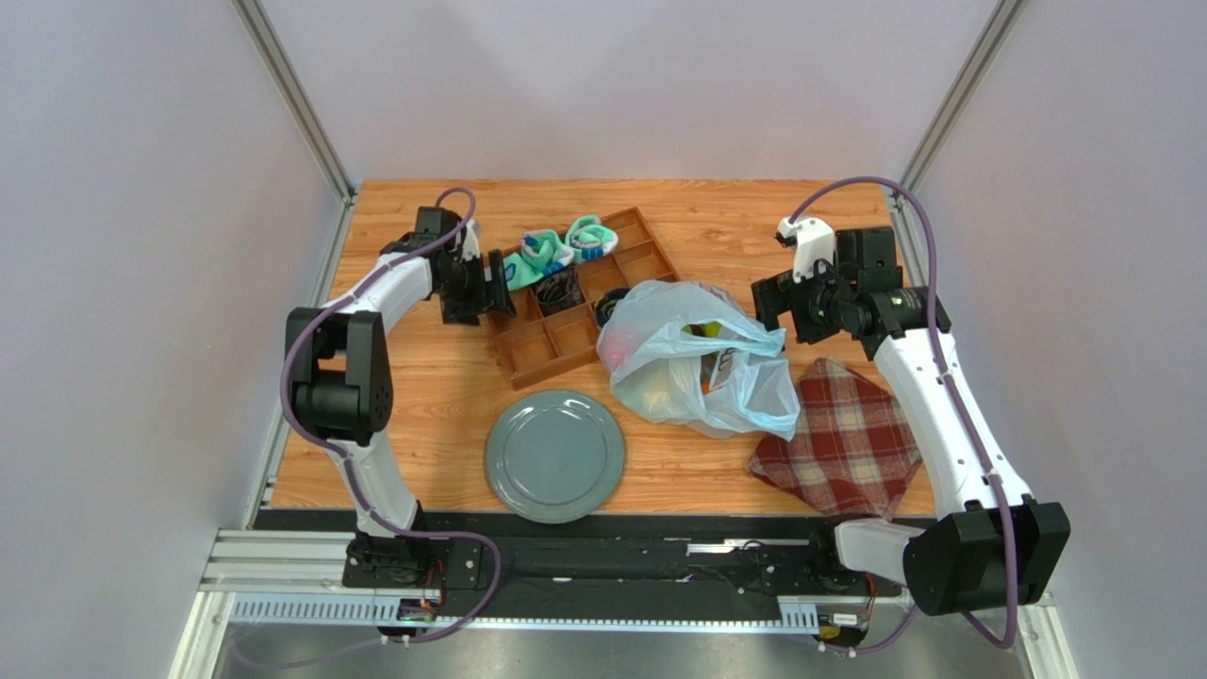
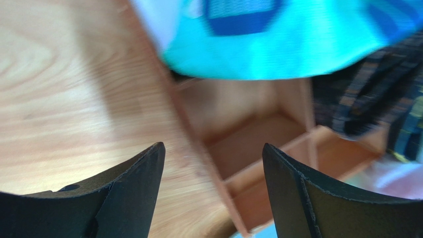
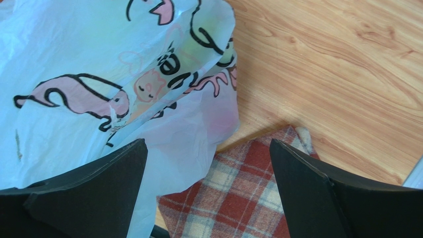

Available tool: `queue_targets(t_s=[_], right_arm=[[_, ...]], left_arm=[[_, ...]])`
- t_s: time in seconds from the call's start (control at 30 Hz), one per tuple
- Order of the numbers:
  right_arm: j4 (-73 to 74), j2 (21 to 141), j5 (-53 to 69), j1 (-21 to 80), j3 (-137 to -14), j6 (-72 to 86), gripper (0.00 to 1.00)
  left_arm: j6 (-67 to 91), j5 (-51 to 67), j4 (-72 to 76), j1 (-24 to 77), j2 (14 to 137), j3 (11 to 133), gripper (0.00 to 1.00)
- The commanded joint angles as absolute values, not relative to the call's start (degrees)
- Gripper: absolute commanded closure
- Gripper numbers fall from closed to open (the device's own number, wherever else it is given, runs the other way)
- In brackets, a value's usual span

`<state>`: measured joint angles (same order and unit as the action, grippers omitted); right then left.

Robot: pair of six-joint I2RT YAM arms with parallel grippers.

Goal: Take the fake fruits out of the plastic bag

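The pale-blue plastic bag (image 1: pixel 694 361) lies in the middle of the table, bulging, with yellow and orange fruit shapes (image 1: pixel 704 334) showing dimly through its top. It also shows in the right wrist view (image 3: pixel 99 89), with pink and black cartoon print. My right gripper (image 1: pixel 767 309) is open and empty, just right of the bag; in its wrist view (image 3: pixel 208 148) it hangs over the bag's edge and the plaid cloth. My left gripper (image 1: pixel 503 283) is open and empty at the left edge of the wooden tray; its wrist view (image 2: pixel 213 153) is blurred.
A wooden compartment tray (image 1: pixel 574 333) stands left of the bag, with teal-and-white rolled socks (image 1: pixel 560 248) and dark items in it. A grey plate (image 1: pixel 554 456) lies near the front. A red plaid cloth (image 1: pixel 843 439) lies right of the bag.
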<state>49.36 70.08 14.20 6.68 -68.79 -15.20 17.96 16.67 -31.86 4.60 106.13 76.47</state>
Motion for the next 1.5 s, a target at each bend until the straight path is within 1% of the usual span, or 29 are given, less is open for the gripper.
queue_targets(t_s=[0.0,0.17,0.47,0.53,0.57,0.67,0.7,0.73,0.83,0.87,0.9,1.0,1.03,1.07,1.1,1.17,1.2,1.23,1.27,1.33,1.4,1.47], right_arm=[[51.94,68.64,21.07,6.77,-71.97,-18.63,0.0],[53.96,70.84,22.15,6.77,-76.9,-19.86,0.0],[53.7,75.05,22.67,6.68,-80.68,-20.92,0.0],[54.92,75.15,22.76,6.68,-81.12,-22.57,0.0],[55.71,74.89,22.85,6.77,-82.25,-23.46,0.0],[58.88,72.26,21.8,6.77,-83.76,-26.71,0.0],[59.84,71.38,21.36,6.77,-84.63,-27.41,0.0],[61.94,70.41,20.92,6.77,-84.99,-28.29,0.0],[67.38,66.63,18.38,6.51,-86.39,-29.8,0.0],[69.33,65.66,17.93,6.42,-87.61,-29.1,0.0],[71.26,65.39,18.36,6.07,-90.32,-28.48,0.0],[79.26,64.95,23.1,5.36,-96.22,-28.21,0.0],[83.54,64.95,25.2,5.19,-100.5,-29.26,0.0],[85.76,65.21,29.75,5.19,-101.85,-30.57,0.0],[87.17,65.21,31.19,5.27,-102.47,-31.63,0.0],[88.33,63.82,33.48,5.27,-98.9,-31.82,0.0],[88.07,63.11,33.83,5.45,-96.53,-32.43,0.0],[86.59,62.41,33.84,5.8,-91.46,-32.43,0.0],[85.88,61.36,33.75,6.24,-89.14,-32.61,0.0],[83.5,60.56,33.22,6.94,-83.62,-33.66,0.0],[81.14,60.21,32.35,7.21,-80.87,-33.93,0.0],[78.24,60.55,29.19,7.56,-77.19,-32.7,0.03]], left_arm=[[21.78,7.74,-36.21,2.82,106.44,77.61,0.2],[24.78,5.98,-37.79,-5.35,106.09,74.8,0.21],[28.21,8.43,-37.27,-21.17,97.22,71.63,0.23],[25.94,10.97,-35.52,-22.59,96.07,71.28,0.23],[24.71,16.47,-34.81,-22.41,94.76,71.02,0.23],[20.67,23.71,-33.66,-16.9,90.81,70.84,0.19],[17.0,24.51,-33.92,-11.74,89.66,71.19,0.18],[14.96,25.57,-34.53,-8.82,88.52,71.37,0.17],[6.17,33.11,-36.56,2.35,85.79,74.87,0.12],[3.63,37.92,-35.69,4.46,83.26,74.97,0.12],[2.99,39.71,-32.46,7.88,81.84,74.71,0.12],[0.8,45.08,-28.75,13.33,78.05,75.93,0.09],[0.1,46.83,-28.91,14.75,78.05,78.55,0.09],[-2.09,47.19,-29.09,16.24,78.31,79.88,0.09],[-2.89,47.11,-29.27,19.57,78.57,81.11,0.08],[-6.93,45.62,-29.79,23.45,80.41,84.45,0.08],[-8.77,44.4,-31.54,27.73,81.29,85.68,0.08],[-11.83,41.25,-32.34,29.77,83.65,87.87,0.08],[-13.0,39.65,-33.04,33.19,84.72,88.76,0.08],[-15.36,37.71,-33.92,35.58,88.22,91.39,0.08],[-16.34,36.83,-33.92,38.22,90.34,93.41,0.08],[-18.8,36.38,-34.89,40.07,93.24,94.65,0.07]])
